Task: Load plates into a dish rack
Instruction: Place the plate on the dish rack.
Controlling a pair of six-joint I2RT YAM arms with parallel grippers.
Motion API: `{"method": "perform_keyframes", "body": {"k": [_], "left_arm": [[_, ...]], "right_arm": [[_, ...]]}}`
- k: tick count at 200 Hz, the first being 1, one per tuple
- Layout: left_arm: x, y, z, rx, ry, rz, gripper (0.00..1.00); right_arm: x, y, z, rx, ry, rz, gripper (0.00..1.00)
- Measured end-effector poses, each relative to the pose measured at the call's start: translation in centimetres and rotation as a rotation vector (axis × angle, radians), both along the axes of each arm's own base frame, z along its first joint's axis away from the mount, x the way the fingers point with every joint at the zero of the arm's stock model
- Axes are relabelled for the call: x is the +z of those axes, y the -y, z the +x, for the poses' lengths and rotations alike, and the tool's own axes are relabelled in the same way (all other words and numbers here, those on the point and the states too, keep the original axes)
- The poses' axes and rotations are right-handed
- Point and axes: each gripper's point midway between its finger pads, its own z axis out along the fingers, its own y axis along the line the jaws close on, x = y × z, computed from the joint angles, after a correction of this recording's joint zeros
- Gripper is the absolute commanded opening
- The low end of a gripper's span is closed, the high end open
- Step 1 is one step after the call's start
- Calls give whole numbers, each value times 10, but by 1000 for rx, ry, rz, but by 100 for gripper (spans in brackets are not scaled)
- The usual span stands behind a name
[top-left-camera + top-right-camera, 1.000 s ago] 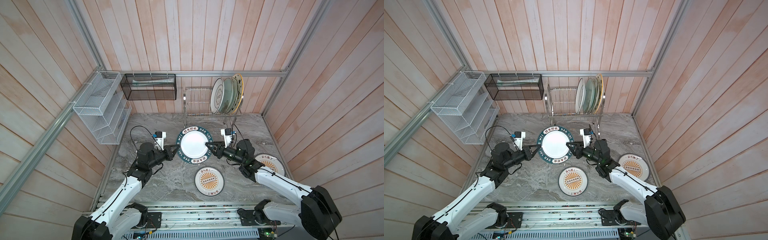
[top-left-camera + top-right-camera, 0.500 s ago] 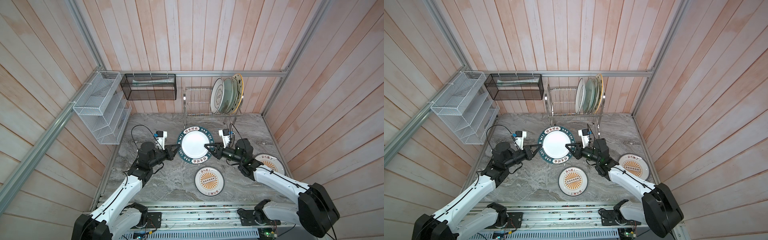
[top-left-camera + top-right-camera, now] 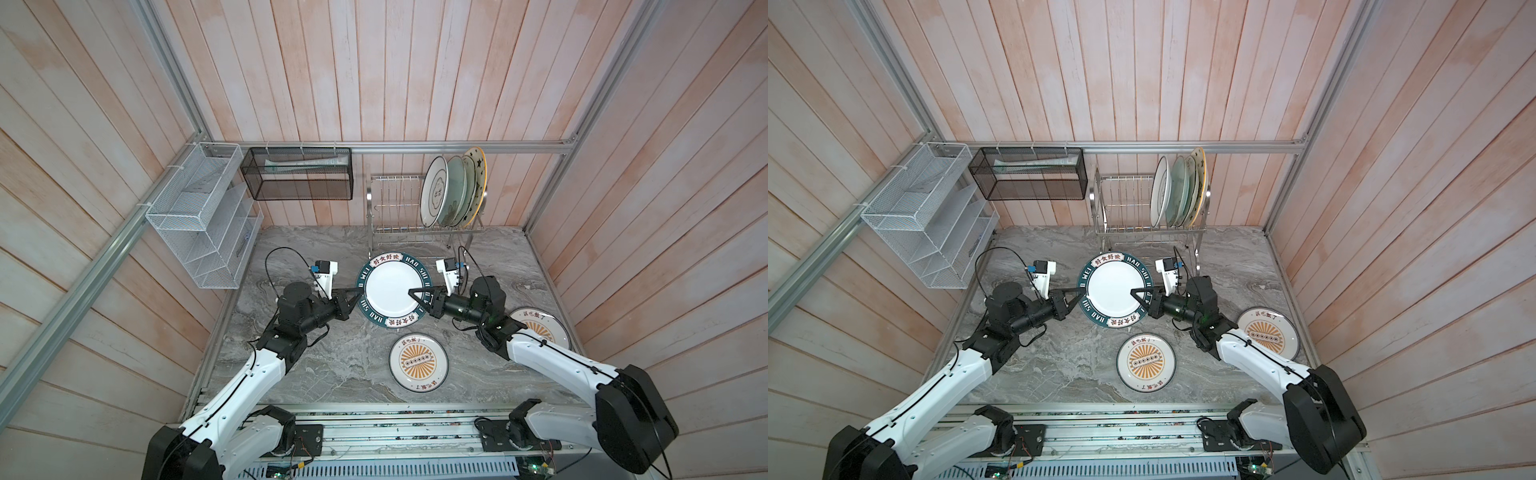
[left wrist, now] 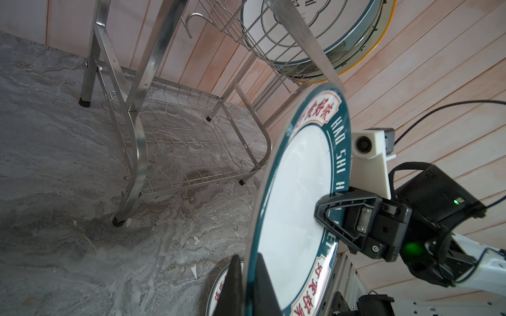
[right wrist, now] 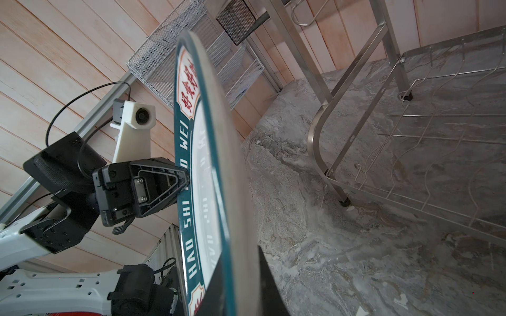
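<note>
The left pincer [image 3: 354,297] is clamped on one edge of the green-lettered plate [image 3: 388,291]. The right pincer [image 3: 415,301] grips the opposite edge, one finger across the white face, so the plate hangs between them off the worktop [image 3: 332,365]. Beyond both pincers stands the dish rack [image 3: 395,199], with four plates [image 3: 451,191] upright on the right pincer's side. Two sunburst plates [image 3: 418,362] lie flat on the worktop, one in front of the pincers and one off to the right by the right arm.
</note>
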Motion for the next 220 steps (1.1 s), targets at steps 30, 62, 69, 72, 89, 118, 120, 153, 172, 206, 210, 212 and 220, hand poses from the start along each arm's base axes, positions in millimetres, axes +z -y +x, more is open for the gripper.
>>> {"method": "perform_keyframes", "body": {"k": [30,62,69,72,89,118,120,153,172,206,210,212,220], "left_arm": [[0,0,0,0,3,3,0],[0,0,0,1,5,5,0],[-1,0,1,3,4,6,4],[-1,0,1,3,4,7,6],[-2,0,2,8,0,10,16],[-6,0,6,29,-13,18,37],[-6,0,6,30,-19,13,38],[-5,-1,7,37,-16,14,46],[-4,0,7,36,-16,14,48],[-4,0,7,36,-14,13,48],[-4,0,7,36,-14,13,49],[-4,0,7,36,-14,13,49],[-4,0,7,36,-14,13,49]], "right_arm": [[0,0,0,1,-6,4,4],[1,0,0,2,-10,6,0],[1,0,0,1,-10,7,0],[1,0,0,1,-10,7,0],[0,1,1,0,-10,6,0],[-1,-1,-2,16,0,-5,0],[-1,-1,-2,16,0,-6,0],[-2,0,-3,16,4,-11,0],[-1,2,-3,12,8,-11,0],[0,10,0,-24,14,-11,0],[-1,11,1,-31,15,-11,0],[0,12,1,-34,16,-11,0],[-1,14,2,-50,17,-13,0]]}}
